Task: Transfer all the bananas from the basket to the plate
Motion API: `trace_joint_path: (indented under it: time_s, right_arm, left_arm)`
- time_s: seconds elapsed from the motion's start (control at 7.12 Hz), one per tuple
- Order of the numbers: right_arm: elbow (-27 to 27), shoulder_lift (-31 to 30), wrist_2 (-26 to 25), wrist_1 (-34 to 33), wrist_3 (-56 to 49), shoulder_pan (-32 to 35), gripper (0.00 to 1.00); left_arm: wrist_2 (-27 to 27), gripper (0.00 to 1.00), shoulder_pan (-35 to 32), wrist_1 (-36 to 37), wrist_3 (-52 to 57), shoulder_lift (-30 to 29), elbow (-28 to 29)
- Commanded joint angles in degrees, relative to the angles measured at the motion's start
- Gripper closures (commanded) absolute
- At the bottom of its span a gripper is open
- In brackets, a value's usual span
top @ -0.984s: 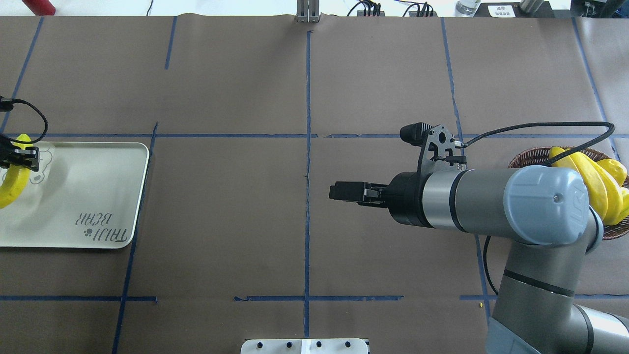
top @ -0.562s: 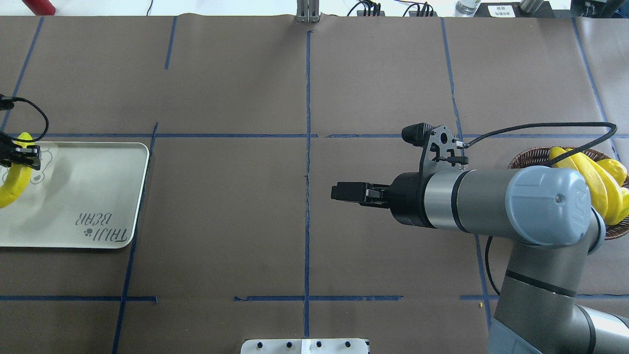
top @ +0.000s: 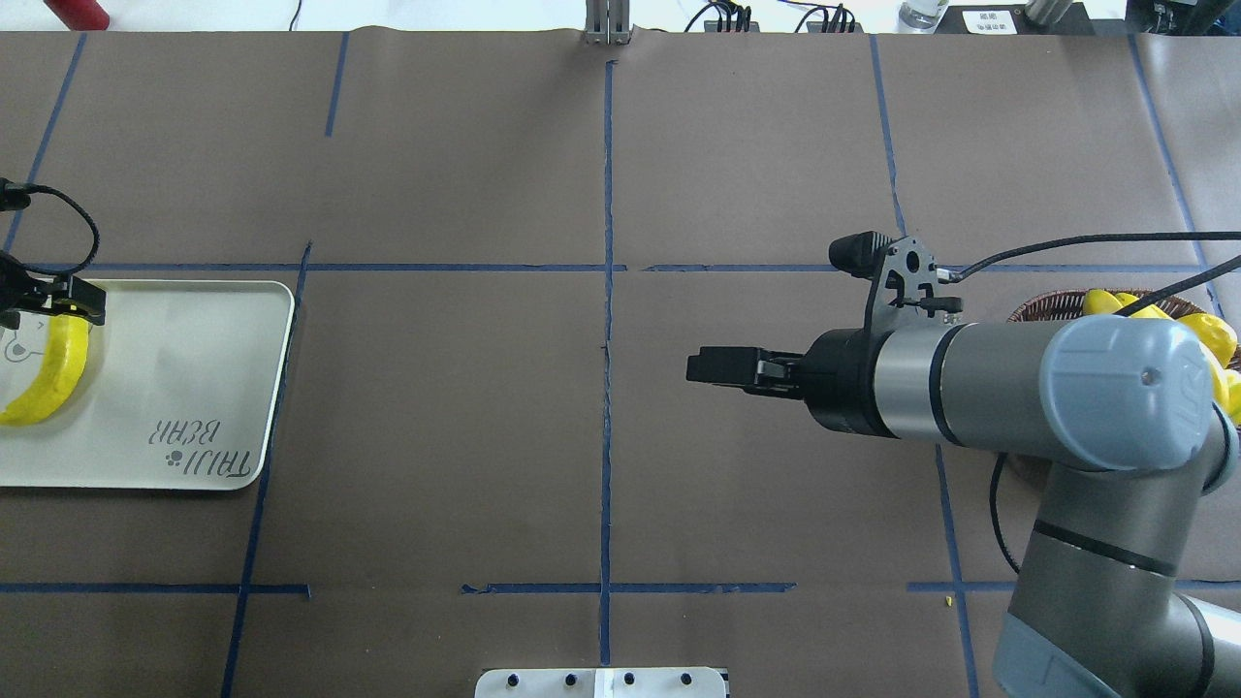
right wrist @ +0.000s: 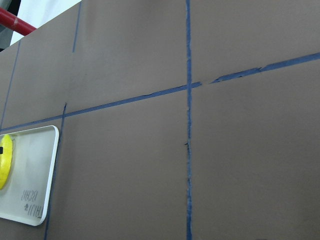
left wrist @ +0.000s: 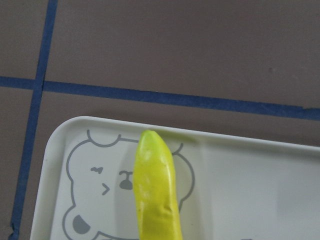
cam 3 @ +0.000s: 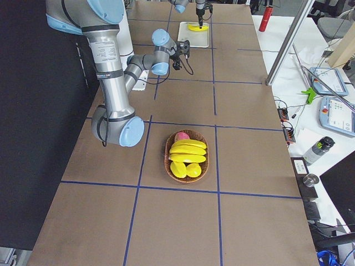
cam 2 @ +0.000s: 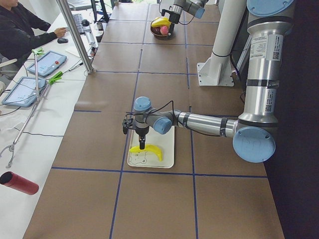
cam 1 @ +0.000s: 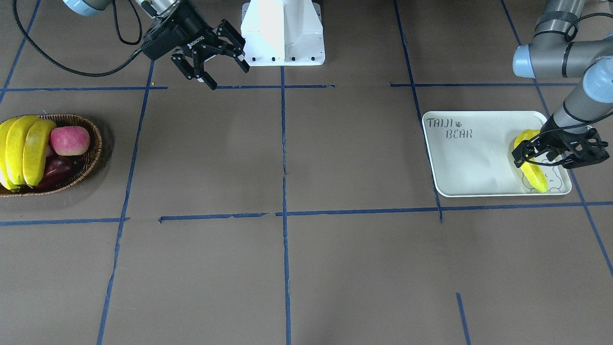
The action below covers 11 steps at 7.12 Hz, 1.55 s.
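Observation:
One banana (cam 1: 532, 175) lies on the plate (cam 1: 474, 163), over the bear drawing at the tray's outer end; it also shows in the overhead view (top: 47, 376) and the left wrist view (left wrist: 156, 190). My left gripper (cam 1: 550, 155) hangs open just over its far end. Three bananas (cam 1: 21, 148) lie side by side in the wicker basket (cam 1: 93, 153), which also shows in the overhead view (top: 1042, 305). My right gripper (cam 1: 215, 64) is open and empty above the bare table, between the centre line and the basket.
A pink-red apple (cam 1: 70, 140) and a dark red mango (cam 1: 57, 168) sit in the basket beside the bananas. The white robot base (cam 1: 282, 33) stands at the table's near edge. Blue tape lines cross the brown table cover.
The banana has dropped from the left gripper and now lies flat on the plate, the gripper open above it. The right arm has drawn back toward the basket.

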Motion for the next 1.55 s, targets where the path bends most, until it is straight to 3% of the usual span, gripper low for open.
trace_joint_path:
  time_s: [0.0, 0.28, 0.42, 0.7, 0.98, 1.12, 1.41]
  right_arm:
    - [0.84, -5.93, 6.1, -0.03, -1.82, 6.52, 0.0]
    - [0.93, -12.25, 7.18, -1.34, -5.42, 10.93, 0.0]
    - [1.01, -14.98, 7.53, -4.05, -13.18, 13.12, 0.0]
    - [0.93, -19.03, 10.68, -9.77, -26.56, 18.3, 0.0]
    - [0.4, -23.77, 23.3, -9.61, -35.43, 28.82, 0.0]
    - [-0.04, -28.23, 24.23, -9.61, -43.41, 31.31, 0.01]
    - [-3.44, -30.91, 23.8, -9.0, -45.43, 32.13, 0.02]
  left_arm:
    - [-2.39, 0.0, -0.33, 0.78, -3.21, 0.15, -8.35]
    - [-6.07, 0.0, 0.2, 0.86, -14.18, -1.42, -14.69]
    - [-10.02, 0.0, 0.2, 0.69, -19.54, -3.26, -15.85]
    - [-9.88, 0.0, 2.82, 0.6, -26.68, -7.04, -16.38]
    - [-9.8, 0.0, 4.4, 0.69, -29.24, -8.37, -17.7]
    - [-9.45, 0.0, 6.42, 0.69, -31.52, -8.98, -18.23]
    - [-9.44, 0.0, 6.61, 0.69, -32.16, -9.43, -18.58]
